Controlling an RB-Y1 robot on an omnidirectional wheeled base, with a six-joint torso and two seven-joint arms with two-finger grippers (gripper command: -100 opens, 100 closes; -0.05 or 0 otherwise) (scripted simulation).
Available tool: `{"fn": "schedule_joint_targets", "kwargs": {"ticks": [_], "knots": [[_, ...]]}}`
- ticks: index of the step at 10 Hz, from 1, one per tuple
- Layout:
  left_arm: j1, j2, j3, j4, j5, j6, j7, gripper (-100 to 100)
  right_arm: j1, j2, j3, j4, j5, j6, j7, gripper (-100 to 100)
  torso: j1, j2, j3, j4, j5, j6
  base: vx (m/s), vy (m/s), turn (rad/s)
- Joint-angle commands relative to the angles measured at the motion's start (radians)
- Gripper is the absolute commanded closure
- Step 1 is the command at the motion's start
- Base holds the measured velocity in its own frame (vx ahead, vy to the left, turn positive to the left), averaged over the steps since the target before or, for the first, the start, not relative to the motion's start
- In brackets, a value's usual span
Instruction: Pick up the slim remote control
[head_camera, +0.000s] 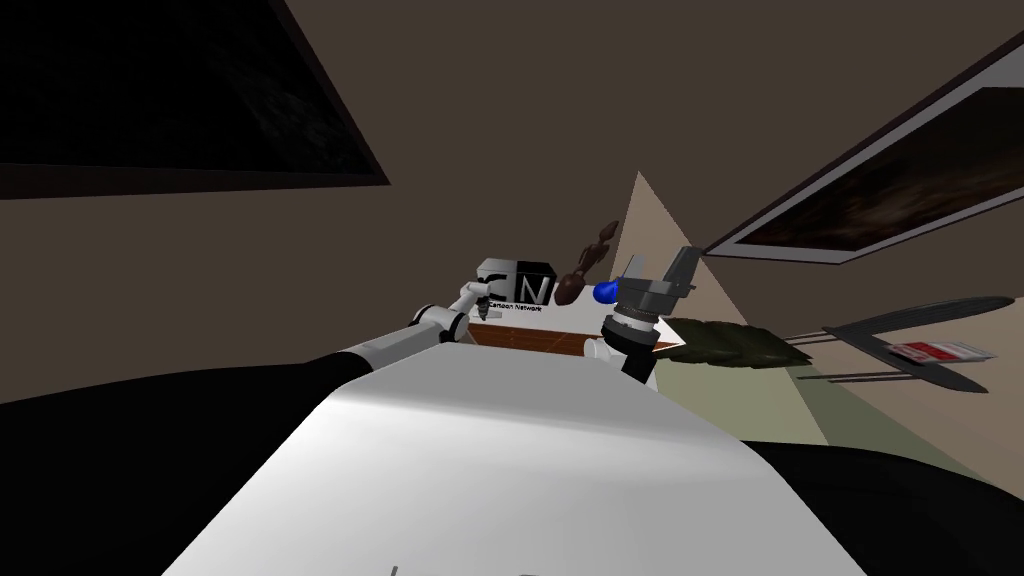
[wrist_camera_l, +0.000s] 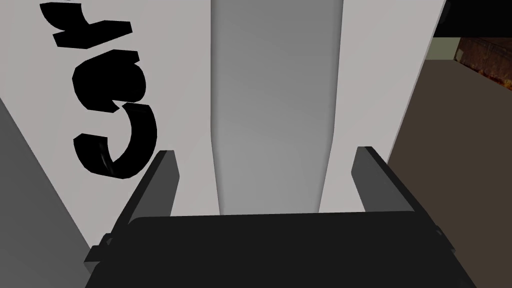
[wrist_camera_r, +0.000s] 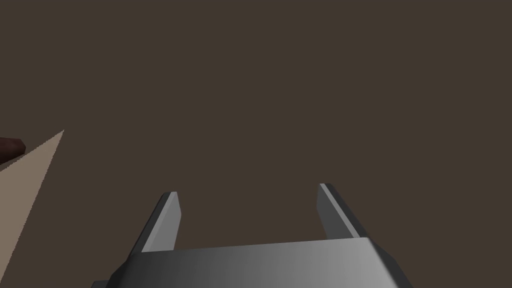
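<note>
A slim, long grey bar, which I take for the remote control, lies on a white surface with black lettering. My left gripper is open, and the bar runs down the middle between its two fingers without touching either. In the head view the left gripper reaches down at the near side of a grey and black box with a white N. My right gripper is held up to the right of that box, open and empty, facing a brown wall.
The white top has a brown wooden front edge. Behind it stand a dark brown figurine and a small blue object. A dark green leafy thing lies to the right, and further right a dark curved shelf.
</note>
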Motion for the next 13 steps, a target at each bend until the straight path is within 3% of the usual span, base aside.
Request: {"fn": "schedule_joint_targets", "kwargs": {"ticks": [1,4,5,9,10,11,13], "knots": [[0.011,0.039,0.016,0.021,0.02,-0.025,-0.033,-100,0.0,0.0,0.0,0.0,0.0,0.0,0.0,0,0.0,0.0,0.0,0.0,0.0,0.0,-0.008,-0.092,-0.063],[0.004,0.047,0.021,0.044,0.026,-0.038,-0.039,-100,0.0,0.0,0.0,0.0,0.0,0.0,0.0,0,0.002,0.001,0.001,0.0,0.0,0.0,-0.019,-0.049,-0.03],[0.004,0.049,0.022,0.048,0.027,-0.043,-0.043,100,0.0,0.0,0.0,0.0,0.0,0.0,0.0,0,0.004,0.0,0.0,0.0,0.001,0.0,0.0,0.0,0.0],[0.004,0.049,0.022,0.047,0.027,-0.043,-0.043,100,0.0,0.0,0.0,0.0,0.0,0.0,0.0,0,0.006,0.0,0.0,0.0,0.001,0.0,0.0,0.0,0.0],[0.004,0.049,0.022,0.047,0.027,-0.043,-0.043,0,0.0,0.0,0.0,0.0,0.0,0.0,0.0,0,0.006,0.0,0.0,0.0,0.001,0.0,0.0,0.0,0.0],[0.011,0.024,0.01,0.004,0.012,-0.012,-0.02,100,0.0,0.0,0.0,0.0,0.0,0.0,0.0,0,0.006,0.0,0.0,0.0,0.001,0.0,0.009,0.049,0.076],[0.012,0.01,0.003,-0.012,0.004,0.002,-0.008,100,0.0,0.0,0.0,0.0,0.0,0.0,0.0,0,0.01,-0.001,0.0,0.0,0.002,0.0,0.019,0.07,0.064]]}}
